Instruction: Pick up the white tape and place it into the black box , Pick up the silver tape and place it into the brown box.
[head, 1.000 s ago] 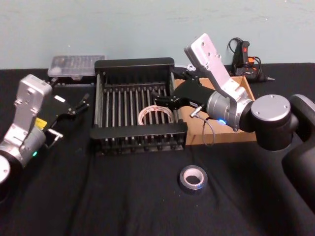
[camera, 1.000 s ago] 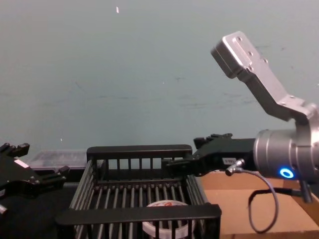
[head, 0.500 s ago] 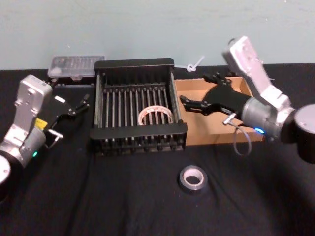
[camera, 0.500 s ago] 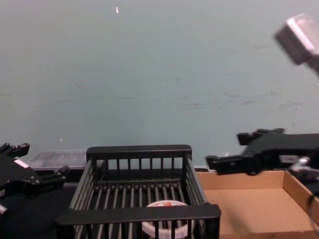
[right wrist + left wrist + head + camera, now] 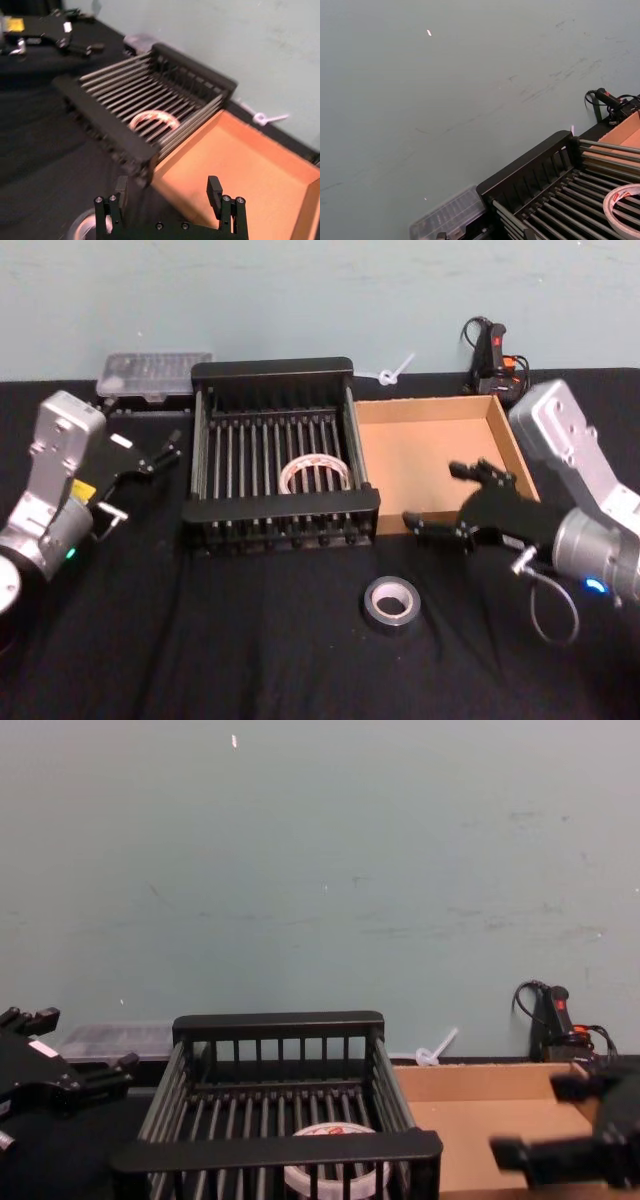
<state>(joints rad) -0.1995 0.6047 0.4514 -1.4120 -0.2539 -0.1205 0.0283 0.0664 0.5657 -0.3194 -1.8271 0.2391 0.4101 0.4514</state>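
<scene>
The white tape [image 5: 316, 474] lies flat on the slatted bottom of the black box [image 5: 272, 371], toward its near right side; the chest view shows it [image 5: 335, 1164] behind the box's front rim [image 5: 276, 1151]. The silver tape [image 5: 391, 602] lies flat on the black tabletop [image 5: 250, 640], in front of the gap between the two boxes and well apart from both.

The right pincer [image 5: 447, 502] hangs over the near left corner of the brown box [image 5: 430, 455], its fingers spread wide and holding nothing. The silver tape is just ahead of and below it, toward the robot and a little to the left, not touching. In the right wrist view the two fingers [image 5: 215, 190] stand apart, with the silver tape [image 5: 84, 227] showing blurred at the edge beside the left finger, the brown box [image 5: 235, 160] beyond, and the white tape [image 5: 152, 121] in the black box [image 5: 107, 132] farther off.

The left pincer [image 5: 150, 458] is parked to the left of the black box, fingers apart and empty, well away from both tapes. The left wrist view shows the white tape's [image 5: 626, 207] edge on the bars of the black box [image 5: 535, 165].
</scene>
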